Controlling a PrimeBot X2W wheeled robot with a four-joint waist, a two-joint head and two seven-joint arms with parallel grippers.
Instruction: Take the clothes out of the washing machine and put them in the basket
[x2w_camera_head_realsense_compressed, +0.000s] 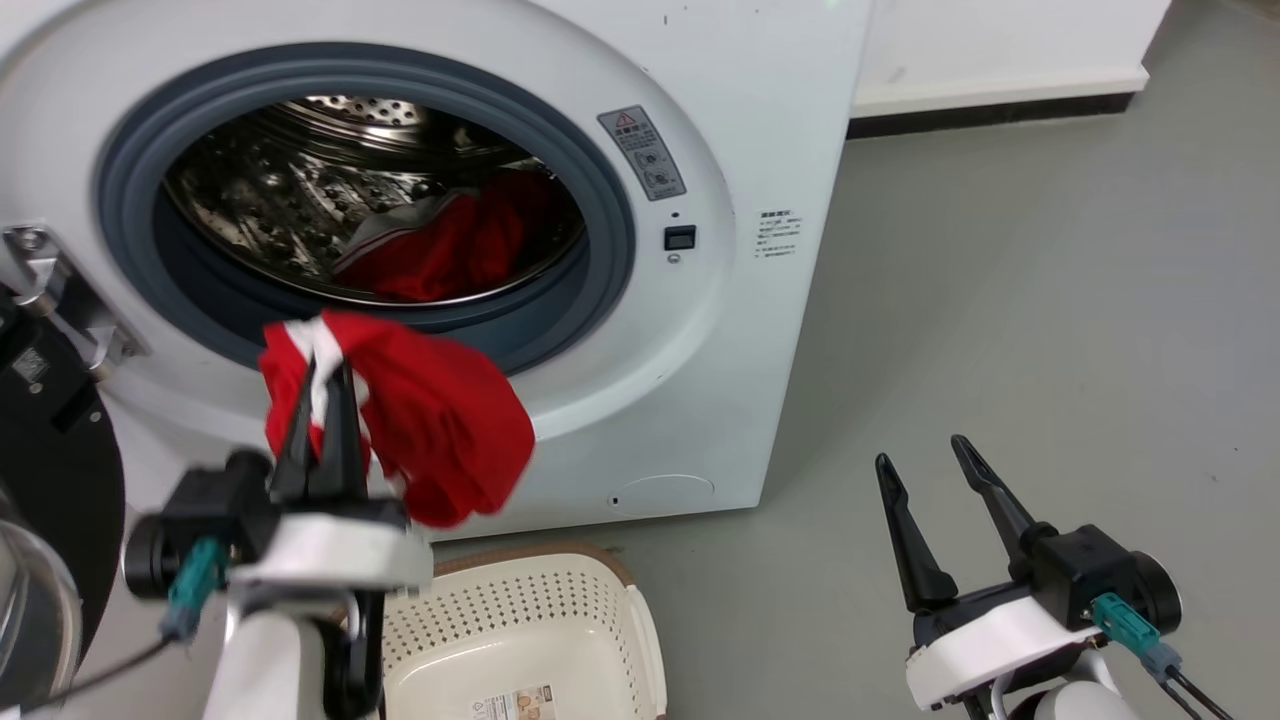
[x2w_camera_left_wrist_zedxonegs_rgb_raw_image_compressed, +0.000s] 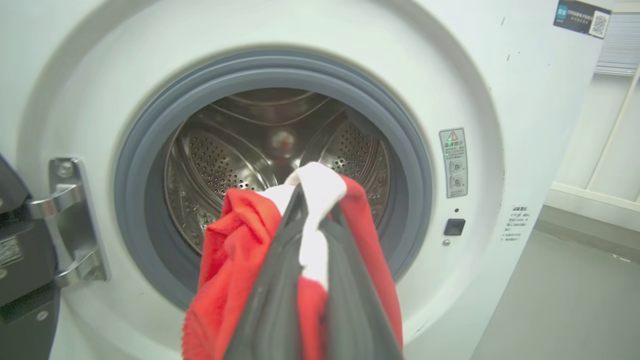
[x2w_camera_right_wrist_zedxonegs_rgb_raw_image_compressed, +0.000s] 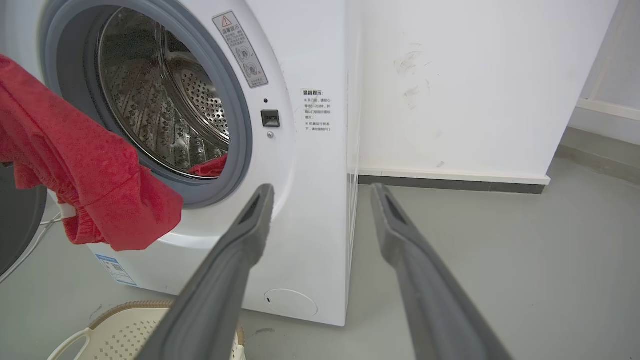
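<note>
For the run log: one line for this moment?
left gripper: jaws shut on red garment, clear of drum | right gripper: jaws open, empty | second garment in drum

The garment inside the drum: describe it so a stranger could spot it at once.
Start at the white washer and look through its grey-ringed porthole into the steel drum. A crumpled red garment with white trim lies low on the drum's right. The other red garment hangs outside, pinched in the left claw.
</note>
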